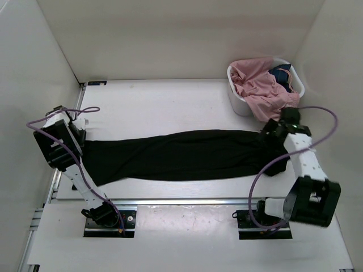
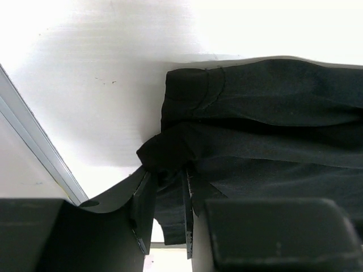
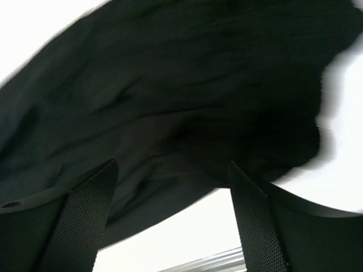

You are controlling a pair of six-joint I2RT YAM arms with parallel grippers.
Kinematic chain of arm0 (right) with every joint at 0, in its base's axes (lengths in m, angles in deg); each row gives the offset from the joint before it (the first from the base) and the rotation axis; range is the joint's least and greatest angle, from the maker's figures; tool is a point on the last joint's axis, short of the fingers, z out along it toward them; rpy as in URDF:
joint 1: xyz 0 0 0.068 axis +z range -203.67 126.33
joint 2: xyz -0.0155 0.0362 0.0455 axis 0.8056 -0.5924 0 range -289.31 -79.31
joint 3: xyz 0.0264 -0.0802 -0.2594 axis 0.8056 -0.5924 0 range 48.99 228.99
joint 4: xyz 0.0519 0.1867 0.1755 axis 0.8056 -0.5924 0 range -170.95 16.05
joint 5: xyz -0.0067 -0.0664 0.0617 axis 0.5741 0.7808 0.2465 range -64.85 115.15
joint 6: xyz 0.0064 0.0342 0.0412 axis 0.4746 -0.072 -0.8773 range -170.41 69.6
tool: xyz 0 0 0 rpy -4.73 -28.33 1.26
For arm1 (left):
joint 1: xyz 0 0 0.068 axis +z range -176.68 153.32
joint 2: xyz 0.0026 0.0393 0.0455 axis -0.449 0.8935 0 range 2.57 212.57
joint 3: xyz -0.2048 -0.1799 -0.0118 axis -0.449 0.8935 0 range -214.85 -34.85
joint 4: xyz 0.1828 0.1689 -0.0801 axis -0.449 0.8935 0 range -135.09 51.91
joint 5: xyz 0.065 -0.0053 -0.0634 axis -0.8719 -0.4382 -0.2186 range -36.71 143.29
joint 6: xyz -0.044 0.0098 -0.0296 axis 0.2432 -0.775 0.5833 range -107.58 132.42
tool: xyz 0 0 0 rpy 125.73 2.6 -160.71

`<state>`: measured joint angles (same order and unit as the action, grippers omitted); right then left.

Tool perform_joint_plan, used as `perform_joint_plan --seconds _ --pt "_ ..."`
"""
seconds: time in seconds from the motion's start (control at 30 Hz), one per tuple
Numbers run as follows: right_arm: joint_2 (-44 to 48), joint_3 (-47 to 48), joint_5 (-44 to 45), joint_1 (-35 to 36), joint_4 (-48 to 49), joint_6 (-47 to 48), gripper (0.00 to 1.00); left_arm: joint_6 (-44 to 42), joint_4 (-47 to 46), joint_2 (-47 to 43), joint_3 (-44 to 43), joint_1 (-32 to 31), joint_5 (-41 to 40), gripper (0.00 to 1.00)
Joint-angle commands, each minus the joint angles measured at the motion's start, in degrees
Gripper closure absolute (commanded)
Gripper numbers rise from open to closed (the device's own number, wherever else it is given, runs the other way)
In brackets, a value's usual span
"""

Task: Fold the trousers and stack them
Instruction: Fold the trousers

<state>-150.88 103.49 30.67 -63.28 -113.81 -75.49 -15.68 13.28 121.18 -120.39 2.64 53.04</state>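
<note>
Black trousers (image 1: 181, 154) lie stretched out left to right across the white table. My left gripper (image 1: 79, 135) is at their left end, shut on a bunched fold of the black cloth (image 2: 170, 156); the flat cloth (image 2: 272, 130) spreads to the right in the left wrist view. My right gripper (image 1: 271, 131) is at the trousers' right end, open, with its fingers (image 3: 85, 209) spread above the black cloth (image 3: 181, 102) and nothing between them.
A white basket (image 1: 235, 97) at the back right holds pink clothing (image 1: 264, 85) and a dark blue piece. White walls enclose the table on three sides. A metal rail (image 1: 181, 199) runs along the near edge by the arm bases.
</note>
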Motion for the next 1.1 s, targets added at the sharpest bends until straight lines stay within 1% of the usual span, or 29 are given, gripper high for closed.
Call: perform_joint_plan --seconds 0.0,0.07,0.1,0.13,0.17,0.2,0.3,0.33,0.37,0.43,0.47,0.57,0.67,0.77,0.8,0.9,1.07 --pt "-8.37 5.51 2.11 10.1 -1.53 0.47 0.16 -0.29 -1.06 -2.59 1.95 -0.05 -1.51 0.65" --pt "-11.91 9.2 3.96 12.67 -1.54 -0.05 0.16 -0.81 -1.06 -2.59 2.48 -0.05 -1.51 0.65" --pt "-15.23 10.35 5.19 14.6 -2.24 -0.58 0.16 -0.82 -1.06 -2.59 3.0 -0.05 -1.51 0.65" --pt "-16.92 11.49 7.03 15.22 -3.11 -0.58 0.16 -0.82 -1.59 -3.11 3.01 -0.05 -2.12 0.65" --pt "-18.68 13.68 7.05 15.75 -3.73 -1.19 0.16 -0.82 -1.59 -3.12 3.62 -0.05 -2.12 0.65" --pt "-22.26 14.75 7.57 15.76 -5.83 -1.2 0.16 -0.82 -1.59 -3.12 3.62 -0.05 -2.12 0.65" --pt "-27.55 17.13 7.58 16.29 -9.97 -3.21 0.33 -0.82 -2.12 -3.12 3.62 -0.05 -2.65 0.65" --pt "-27.57 17.13 6.62 16.29 -10.76 -3.22 0.43 -0.82 -2.12 -3.12 3.62 -0.05 -2.65 0.65" --pt "-27.57 16.09 6.09 16.29 -10.77 -3.83 0.43 -0.82 -2.12 -3.12 3.62 -0.05 -2.65 0.65" --pt "-24.24 12.75 4.86 16.29 -10.77 -4.63 0.43 -0.82 -2.12 -3.12 3.62 -0.05 -3.17 0.65" --pt "-21.71 11.95 4.24 16.29 -11.38 -5.41 0.4 -0.82 -2.12 -3.12 3.62 -0.05 -3.18 0.65" --pt "-17.31 10.28 4.24 16.81 -12.96 -6.64 0.34 -0.82 -2.12 -3.12 3.62 -0.05 -3.18 0.65" --pt "-15.18 9.57 4.76 16.81 -14.02 -7.17 0.32 -0.82 -2.12 -3.12 3.62 -0.05 -3.18 0.65" --pt "-15.18 8.79 4.16 17.34 -14.02 -7.18 0.3 -0.82 -2.12 -3.12 3.62 -0.05 -3.7 0.65" --pt "-16.13 8.78 4.15 17.34 -14.02 -7.7 0.3 -0.82 -2.12 -3.12 3.62 -0.05 -3.7 0.65" --pt "-18.86 7.02 4.67 17.34 -12.8 -7.7 0.25 -1.35 -2.12 -3.12 3.62 -0.05 -3.7 0.65" --pt "-20.28 6.5 3.09 17.34 -10.42 -9.1 0.24 -1.35 -2.12 -3.65 4.15 -0.05 -4.23 0.65"
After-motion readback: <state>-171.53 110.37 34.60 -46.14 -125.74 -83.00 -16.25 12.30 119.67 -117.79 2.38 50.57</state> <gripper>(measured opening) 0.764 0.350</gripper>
